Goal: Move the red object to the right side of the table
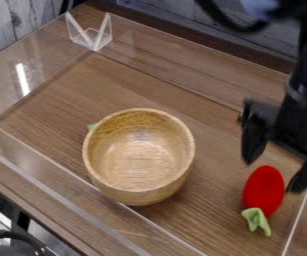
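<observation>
The red object (263, 188), a matte red oval toy with a light green stem at its lower end, lies on the dark wood-grain table (142, 80) near the front right corner. My gripper (279, 160) hangs open just above and behind it, its black fingers (251, 140) spread to either side and apart from the toy. Nothing sits between the fingers. The arm rises out of frame at the upper right.
A round light wooden bowl (140, 154) stands at the front centre, left of the red object. Low clear acrylic walls (62, 195) border the table, with a small clear stand (89, 32) at the back left.
</observation>
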You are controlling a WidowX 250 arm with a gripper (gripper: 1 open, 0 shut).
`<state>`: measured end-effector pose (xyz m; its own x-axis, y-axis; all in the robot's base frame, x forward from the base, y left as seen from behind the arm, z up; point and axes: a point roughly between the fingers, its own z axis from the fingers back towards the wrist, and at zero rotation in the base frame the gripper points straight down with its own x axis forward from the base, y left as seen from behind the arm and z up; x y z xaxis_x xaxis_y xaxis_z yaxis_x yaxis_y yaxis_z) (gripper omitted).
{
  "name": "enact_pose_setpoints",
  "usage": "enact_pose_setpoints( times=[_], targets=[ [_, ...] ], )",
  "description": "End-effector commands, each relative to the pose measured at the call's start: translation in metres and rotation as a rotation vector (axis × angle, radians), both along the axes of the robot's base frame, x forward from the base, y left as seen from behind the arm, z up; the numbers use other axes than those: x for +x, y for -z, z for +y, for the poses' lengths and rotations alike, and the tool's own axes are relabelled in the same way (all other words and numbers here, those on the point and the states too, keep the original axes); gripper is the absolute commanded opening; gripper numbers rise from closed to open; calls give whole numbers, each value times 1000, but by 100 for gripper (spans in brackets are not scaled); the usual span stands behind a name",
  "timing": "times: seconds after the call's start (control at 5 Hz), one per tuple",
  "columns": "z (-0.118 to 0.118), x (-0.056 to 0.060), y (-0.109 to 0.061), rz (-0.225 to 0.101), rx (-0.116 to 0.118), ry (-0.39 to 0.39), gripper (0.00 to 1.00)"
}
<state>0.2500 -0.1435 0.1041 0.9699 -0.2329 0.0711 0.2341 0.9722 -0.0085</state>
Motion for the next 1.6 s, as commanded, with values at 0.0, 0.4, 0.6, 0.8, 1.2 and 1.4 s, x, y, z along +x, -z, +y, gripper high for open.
enact_pose_setpoints(
  times=[0.0,0.4,0.6,0.8,1.2,1.4],
  targets=[
    [8,13,-42,-107,-41,-13,0],
    [81,39,-56,-193,-16,-332,0],
    [119,50,-51,-207,-7,-358,100],
    [109,55,-37,-203,-7,-324,0],
    [116,59,-38,-212,4,-278,100],
    [127,60,-28,-216,14,-322,100]
  ],
)
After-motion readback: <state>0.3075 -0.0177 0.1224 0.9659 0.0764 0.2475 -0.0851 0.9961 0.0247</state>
